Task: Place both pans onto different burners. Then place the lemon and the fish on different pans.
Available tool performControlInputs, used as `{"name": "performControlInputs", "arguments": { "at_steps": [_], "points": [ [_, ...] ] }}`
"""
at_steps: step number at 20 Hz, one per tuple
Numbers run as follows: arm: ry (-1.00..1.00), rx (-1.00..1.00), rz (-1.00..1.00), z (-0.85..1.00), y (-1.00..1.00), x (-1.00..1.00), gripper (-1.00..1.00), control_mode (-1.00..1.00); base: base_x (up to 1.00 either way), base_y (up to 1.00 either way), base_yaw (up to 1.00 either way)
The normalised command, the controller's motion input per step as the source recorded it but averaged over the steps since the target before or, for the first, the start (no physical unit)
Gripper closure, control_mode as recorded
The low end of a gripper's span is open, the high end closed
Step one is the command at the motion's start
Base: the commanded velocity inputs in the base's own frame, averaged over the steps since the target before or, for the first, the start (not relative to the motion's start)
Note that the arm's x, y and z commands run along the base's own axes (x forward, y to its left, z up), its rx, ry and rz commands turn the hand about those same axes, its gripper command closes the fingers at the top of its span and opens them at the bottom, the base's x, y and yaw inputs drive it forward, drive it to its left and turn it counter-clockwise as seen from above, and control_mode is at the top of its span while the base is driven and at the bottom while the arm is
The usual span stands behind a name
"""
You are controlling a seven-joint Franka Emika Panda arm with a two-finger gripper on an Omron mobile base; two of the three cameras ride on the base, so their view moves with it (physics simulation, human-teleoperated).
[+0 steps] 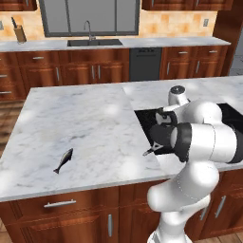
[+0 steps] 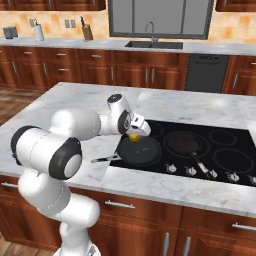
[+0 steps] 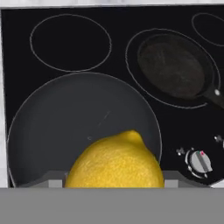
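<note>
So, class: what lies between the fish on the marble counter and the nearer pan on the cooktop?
Nothing but bare marble counter: in the left base view the stretch from the fish to the nearer pan's handle holds no object.

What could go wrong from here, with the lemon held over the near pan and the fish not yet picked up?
1. The lemon is round and hangs above the near pan in the gripper. Dropped from there, it might roll or bounce over the shallow rim onto the cooktop.
2. That pan's handle juts over the cooktop's left edge; a low swing could knock it off its burner.
3. The fish lies far off on the marble counter, a long reach.
</note>
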Motion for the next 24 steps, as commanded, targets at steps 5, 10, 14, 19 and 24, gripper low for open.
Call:
{"name": "performControlInputs", "arguments": {
  "at_steps": [5,10,14,19,24],
  "points": [
    [0.0,0.08,0.0,0.17,-0.73,0.26,1.0,-1.0,0.0,0.0,0.0],
    [0.0,0.1,0.0,0.0,-0.75,0.33,1.0,-1.0,0.0,0.0,0.0],
    [0.0,0.1,0.0,0.0,-0.69,0.34,1.0,-1.0,0.0,0.0,0.0],
    [0.0,0.08,0.0,-0.03,-0.59,0.37,1.0,-1.0,0.0,0.0,0.0],
    [0.0,0.1,0.0,-0.11,-0.57,0.44,1.0,-1.0,0.0,0.0,0.0]
  ]
}}
